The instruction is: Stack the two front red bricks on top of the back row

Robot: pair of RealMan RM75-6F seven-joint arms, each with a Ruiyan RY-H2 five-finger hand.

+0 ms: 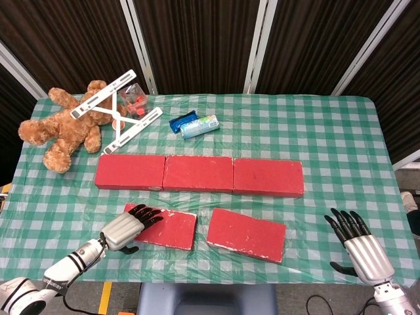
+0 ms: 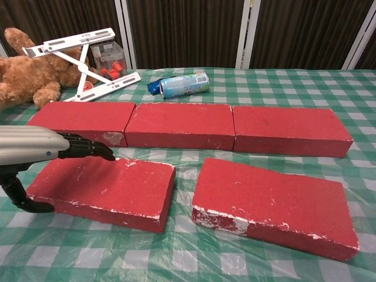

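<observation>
We find the left hand open, fingers spread over the left front brick on the tabletop, unlifted; next we judge a firm grasp necessary before raising it onto the back row.

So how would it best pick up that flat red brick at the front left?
Probably by its left short end, coming from the left. The flat red front-left brick lies flat, narrow enough to span from front to back, and its ends are thin. The left hand hovers there, fingers above the top and thumb low beside the end. The front-right brick crowds the other end.
</observation>
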